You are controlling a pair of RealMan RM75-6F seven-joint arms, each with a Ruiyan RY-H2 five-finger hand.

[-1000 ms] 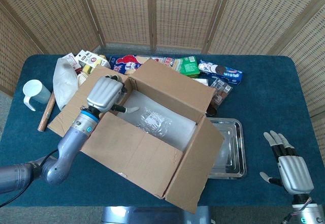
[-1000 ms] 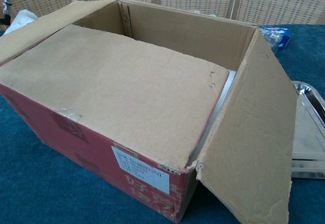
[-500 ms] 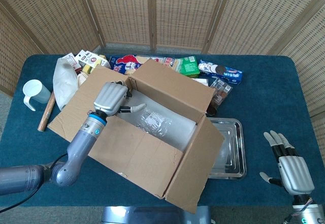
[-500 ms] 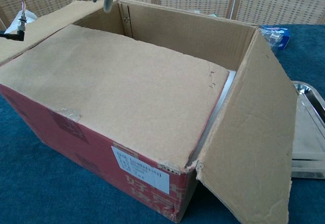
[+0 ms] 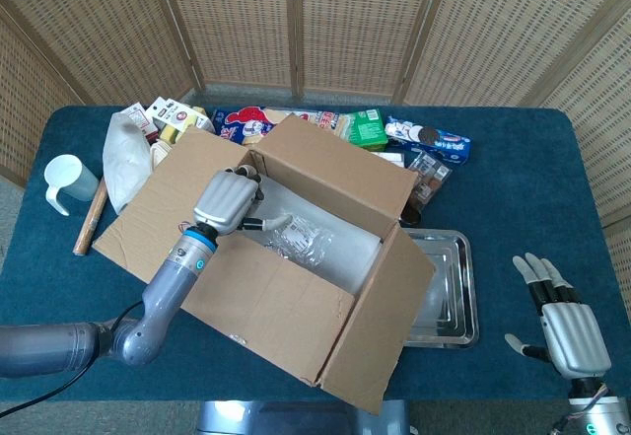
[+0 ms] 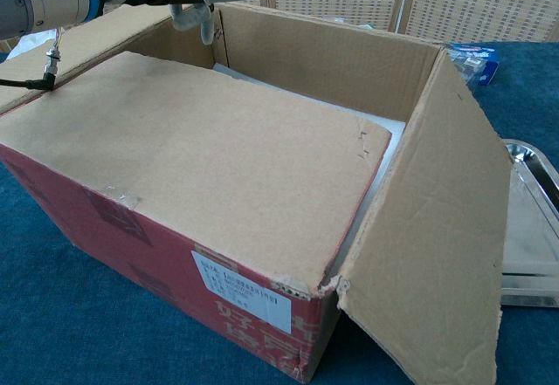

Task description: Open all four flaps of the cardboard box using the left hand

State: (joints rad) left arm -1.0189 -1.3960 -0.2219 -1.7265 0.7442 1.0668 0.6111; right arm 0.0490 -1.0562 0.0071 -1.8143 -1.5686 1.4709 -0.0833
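Observation:
The cardboard box (image 5: 237,341) (image 6: 131,237) stands mid-table. Its left flap (image 5: 138,213), far flap (image 5: 335,164) and right flap (image 5: 380,331) (image 6: 437,228) are folded outward. The near flap (image 5: 266,292) (image 6: 201,149) still lies flat over the opening. My left hand (image 5: 229,203) (image 6: 188,1) hovers at that flap's far left edge, fingers apart and curled down into the box with nothing in them. Whether they touch the flap I cannot tell. Clear plastic and white packing (image 5: 311,243) show inside. My right hand (image 5: 567,331) stays open at the table's near right corner.
A steel tray (image 5: 461,302) (image 6: 533,228) lies right of the box, partly under the right flap. Snack packets (image 5: 365,129) line the back. A white bag (image 5: 123,159), a white mug (image 5: 64,179) and a wooden stick (image 5: 89,220) sit at the left.
My left hand has moved right and down from above the left flap to the near flap's far edge. The near flap has shifted slightly, exposing white packing behind it. The right hand is still.

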